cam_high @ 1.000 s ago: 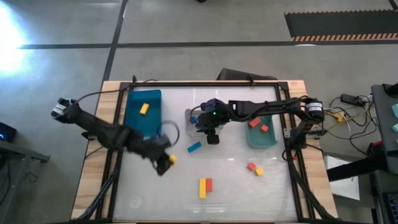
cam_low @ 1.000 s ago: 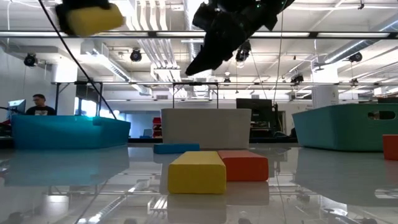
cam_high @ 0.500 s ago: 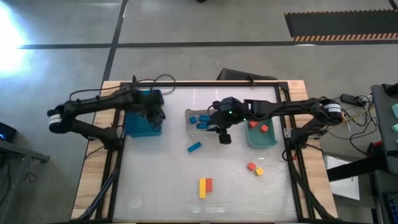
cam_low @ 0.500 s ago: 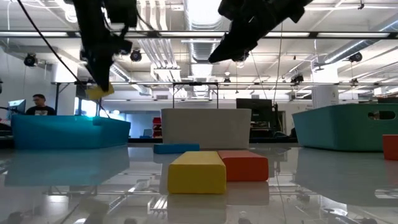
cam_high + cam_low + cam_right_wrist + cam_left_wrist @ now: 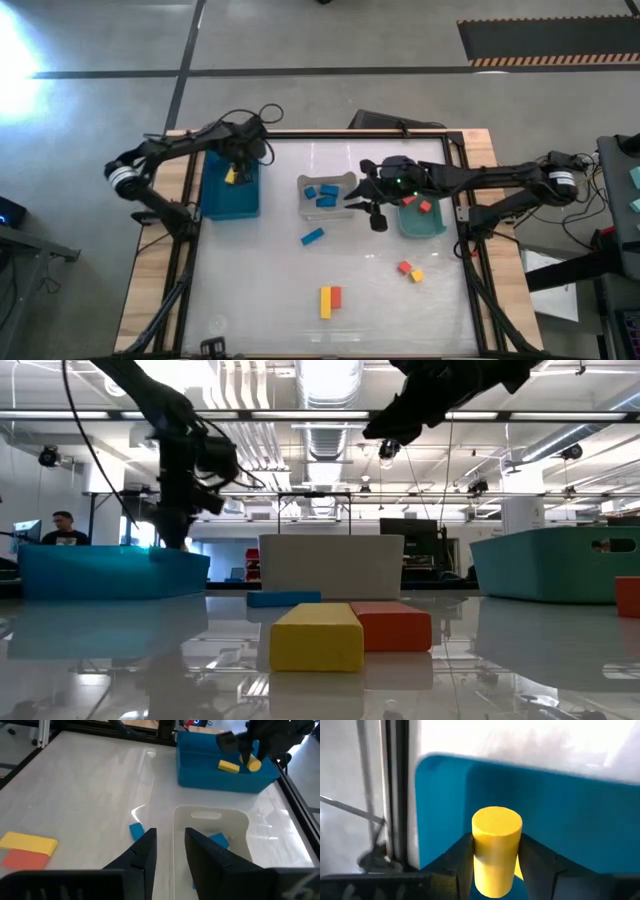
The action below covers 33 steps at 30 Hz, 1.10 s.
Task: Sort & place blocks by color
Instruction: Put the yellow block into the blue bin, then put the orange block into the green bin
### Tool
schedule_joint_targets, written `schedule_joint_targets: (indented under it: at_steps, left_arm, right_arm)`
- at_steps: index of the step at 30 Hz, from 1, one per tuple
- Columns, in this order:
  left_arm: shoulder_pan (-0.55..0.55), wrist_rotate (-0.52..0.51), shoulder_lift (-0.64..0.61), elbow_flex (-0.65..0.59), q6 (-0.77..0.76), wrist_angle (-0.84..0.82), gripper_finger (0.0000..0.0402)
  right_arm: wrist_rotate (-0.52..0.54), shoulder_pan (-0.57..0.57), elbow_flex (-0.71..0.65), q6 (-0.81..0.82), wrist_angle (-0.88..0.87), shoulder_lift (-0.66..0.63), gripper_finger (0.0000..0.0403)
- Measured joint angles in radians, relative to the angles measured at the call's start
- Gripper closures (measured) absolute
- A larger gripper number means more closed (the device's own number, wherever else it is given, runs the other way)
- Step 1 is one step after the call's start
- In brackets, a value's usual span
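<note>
The left gripper [image 5: 496, 870] hangs over the blue bin [image 5: 215, 192], its two dark fingers [image 5: 460, 862] pressed against the sides of a yellow cylinder block [image 5: 496, 851], which stands upright between the jaws with its flat round top facing the wrist camera. Beyond the jaws lies the blue floor of the bin. From the right wrist camera the same cylinder [image 5: 254, 764] shows just beside a yellow bar [image 5: 228, 766] that lies inside the blue bin [image 5: 200, 775].

The right gripper [image 5: 374, 207] hovers beside the clear bin [image 5: 309, 208], between it and the green bin [image 5: 420, 225]. Its jaws stand slightly apart with nothing between them. Ahead of its fingers [image 5: 145, 847] the clear bin [image 5: 205, 815] holds a blue block [image 5: 218, 840], and a further blue block [image 5: 136, 830] lies on the table [image 5: 260, 290] just outside the bin wall. Off to the side of those jaws a yellow bar [image 5: 29, 843] and a red bar [image 5: 22, 859] lie touching along their long sides.

From above, three blue blocks [image 5: 320, 194] sit in the clear bin, two red blocks [image 5: 417, 203] in the green bin, and a red and yellow pair [image 5: 410, 270] lies well apart from both grippers.
</note>
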Motion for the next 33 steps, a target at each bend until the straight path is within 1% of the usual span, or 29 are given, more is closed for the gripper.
schedule_joint_targets:
  at_steps: [4, 8, 14, 21, 28, 30, 33]
  left_arm:
    - [0.013, -0.034, 0.076, 0.007, 0.054, 0.066, 0.0283]
    - [0.025, -0.049, 0.137, 0.007, 0.075, 0.068, 0.0281]
    - [0.027, -0.082, 0.168, 0.0, 0.068, 0.069, 0.0275]
    - [0.027, -0.086, 0.141, 0.0, 0.069, 0.085, 0.0249]
    - [0.004, -0.101, 0.083, 0.001, 0.059, 0.062, 0.0245]
    - [-0.014, -0.105, 0.051, 0.014, 0.019, 0.027, 0.0245]
    - [-0.049, -0.105, -0.018, 0.031, -0.106, -0.029, 0.0245]
  right_arm:
    - [0.0, 0.0, -0.016, 0.012, -0.001, -0.018, 0.0311]
    - [0.0, 0.0, -0.021, 0.016, -0.001, -0.018, 0.0311]
    - [0.0, 0.0, -0.023, 0.027, 0.0, -0.017, 0.0317]
    - [0.0, 0.0, -0.024, 0.037, 0.0, -0.017, 0.0316]
    - [0.0, 0.0, -0.024, 0.055, 0.0, -0.017, 0.0319]
    - [0.001, 0.0, -0.025, 0.066, 0.001, -0.017, 0.0322]
    - [0.001, 0.0, -0.035, 0.096, 0.01, -0.017, 0.0323]
